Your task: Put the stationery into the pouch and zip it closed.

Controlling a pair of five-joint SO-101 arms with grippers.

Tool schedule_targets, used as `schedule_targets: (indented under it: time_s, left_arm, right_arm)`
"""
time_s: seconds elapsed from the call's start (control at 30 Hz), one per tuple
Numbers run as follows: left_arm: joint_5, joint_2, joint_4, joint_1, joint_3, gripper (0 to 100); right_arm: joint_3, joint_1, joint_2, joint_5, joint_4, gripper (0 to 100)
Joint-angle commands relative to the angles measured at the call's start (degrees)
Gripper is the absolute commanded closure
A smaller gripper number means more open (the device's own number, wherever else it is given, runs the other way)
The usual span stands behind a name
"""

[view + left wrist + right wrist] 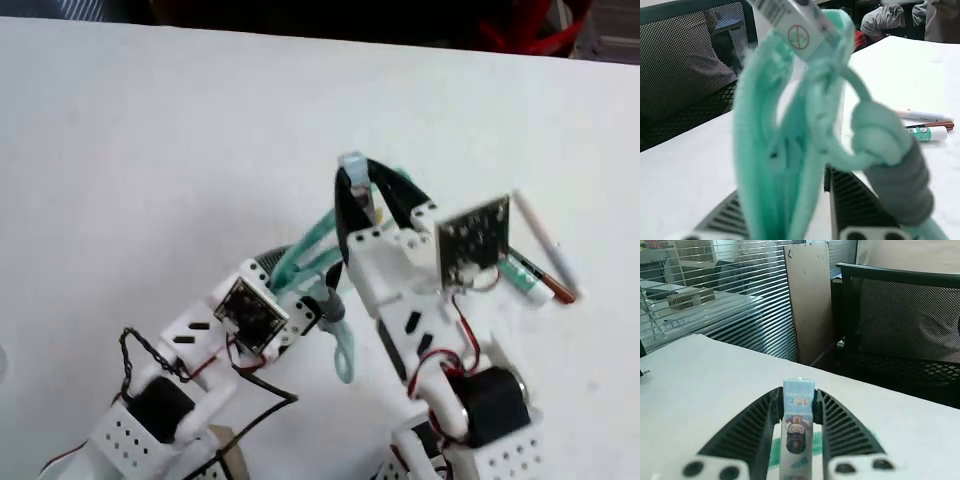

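Loading step, I judge: the right claw [798,396] is clamped on a blue block [799,437] at the middle of the high view, beside the green pouch [765,165] pinched by the left claw [785,200]. Next it must go into the opening.

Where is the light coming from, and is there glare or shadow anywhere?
High view: the white table glares bright, with hardly any shadow under the arms. Right wrist view: brightness comes through window blinds behind the table. Left wrist view: the green pouch is evenly lit, no glare.
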Motion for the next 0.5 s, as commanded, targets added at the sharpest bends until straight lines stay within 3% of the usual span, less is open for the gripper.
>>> schedule_targets:
  time_s: [0.0,0.1,0.17,0.3,0.47]
  left_arm:
    - [0.0,-0.57,-0.26,-1.45,-3.16,87]
    - [0.0,-0.57,-0.18,-1.45,-3.16,87]
    - [0.0,-0.57,-0.18,-1.36,-3.16,87]
    - [0.0,-0.57,-0.09,-1.27,-3.16,87]
    - [0.0,-0.57,-0.09,-1.45,-3.16,87]
  right_arm:
    - [0.18,-2.68,-1.1,6.15,4.88,98.1]
    - [-0.18,-7.08,0.4,13.01,7.25,98.1]
    - [-0.88,-8.22,1.45,13.54,7.16,98.1]
    - [-1.23,-6.37,5.93,13.54,-0.4,98.1]
    - [-1.05,-2.33,9.98,13.45,-0.84,98.1]
